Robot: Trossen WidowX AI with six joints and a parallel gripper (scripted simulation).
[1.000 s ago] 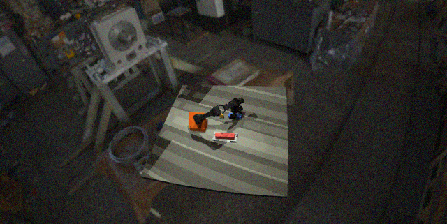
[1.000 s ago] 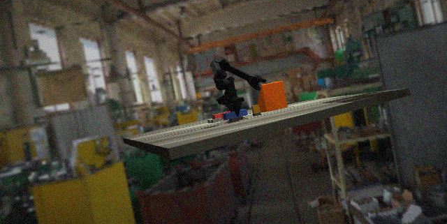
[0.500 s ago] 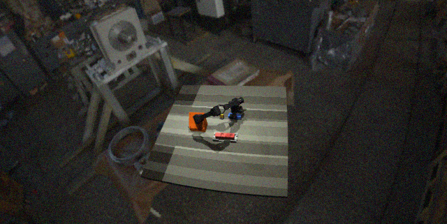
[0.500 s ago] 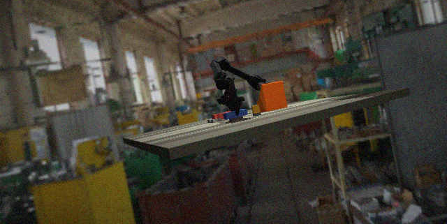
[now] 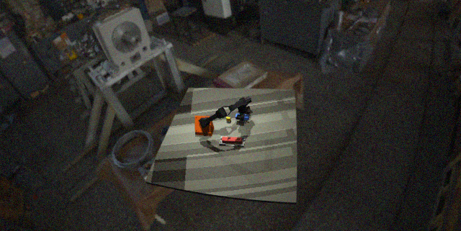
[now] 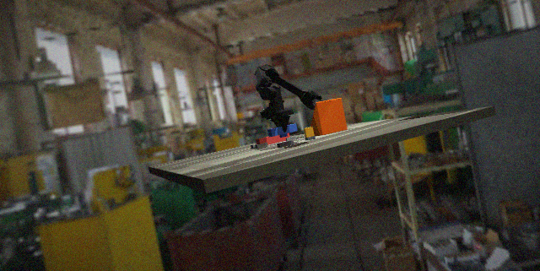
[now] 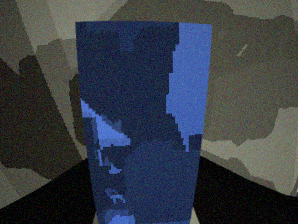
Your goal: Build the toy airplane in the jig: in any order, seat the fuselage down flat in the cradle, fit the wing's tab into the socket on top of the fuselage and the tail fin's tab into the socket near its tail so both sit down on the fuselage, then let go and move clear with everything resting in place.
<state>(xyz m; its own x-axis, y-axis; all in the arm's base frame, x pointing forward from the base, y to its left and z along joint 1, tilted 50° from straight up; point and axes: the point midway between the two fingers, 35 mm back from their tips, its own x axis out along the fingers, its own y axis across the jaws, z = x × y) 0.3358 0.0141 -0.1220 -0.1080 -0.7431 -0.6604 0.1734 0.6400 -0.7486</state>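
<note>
The blue wing [image 5: 244, 118] [image 6: 292, 127] [image 7: 192, 75] is between the fingers of my gripper [image 5: 242, 117] [image 6: 285, 130] [image 7: 143, 157], which is shut on it. It hangs a little above the table, and its long flat face fills the middle of the wrist view. The red fuselage [image 5: 231, 139] [image 6: 270, 139] lies lengthwise in the pale cradle [image 5: 227, 145], apart from the gripper. Whether it sits fully down is too small to tell. The yellow tail fin [image 5: 228, 119] [image 6: 310, 132] stands apart on the table, between the wing and the orange block. The wing's tab cannot be made out.
A large orange block [image 5: 199, 130] [image 6: 331, 116] stands on the striped table [image 5: 245, 177] [image 6: 236, 174], with the arm's lower end at it. The arm reaches from there over the tail fin. Shadows fall across the table around the cradle.
</note>
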